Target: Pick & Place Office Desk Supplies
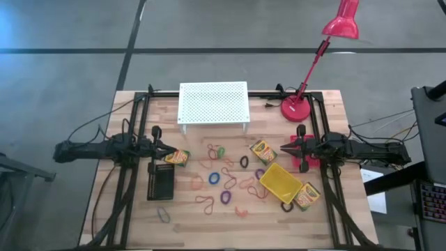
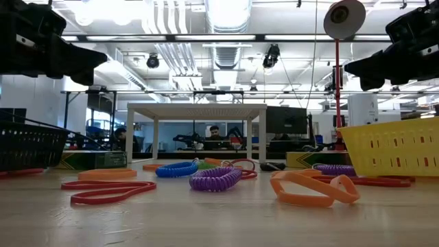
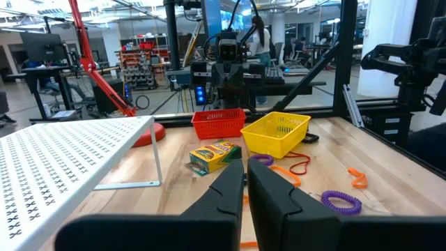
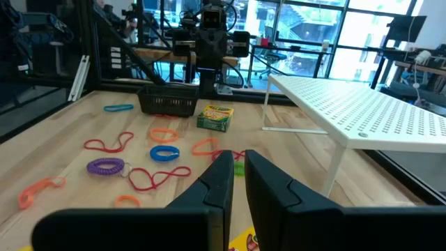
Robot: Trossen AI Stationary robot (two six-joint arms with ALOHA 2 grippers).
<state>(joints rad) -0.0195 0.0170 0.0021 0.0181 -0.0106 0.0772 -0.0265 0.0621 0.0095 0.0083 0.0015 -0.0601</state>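
Observation:
Three yellow-and-green crayon boxes lie flat on the table: one (image 1: 177,157) just near-side of my left gripper (image 1: 167,148), one (image 1: 263,151) left of my right gripper (image 1: 284,148), one (image 1: 306,196) beside the yellow basket (image 1: 281,181). The black basket (image 1: 161,183) stands at the left. The red basket (image 1: 305,162) sits under my right wrist. Coloured elastic loops (image 1: 214,178) are strewn across the middle. Both grippers hover above the table with fingers shut, as my left wrist view (image 3: 246,174) and right wrist view (image 4: 239,164) show.
The white perforated rack (image 1: 213,103) stands on legs at the far middle. The red lamp's base (image 1: 297,108) is at the far right, its arm leaning over the edge. Dark frame rails run along both table sides. Bare wood shows near the front edge (image 1: 230,233).

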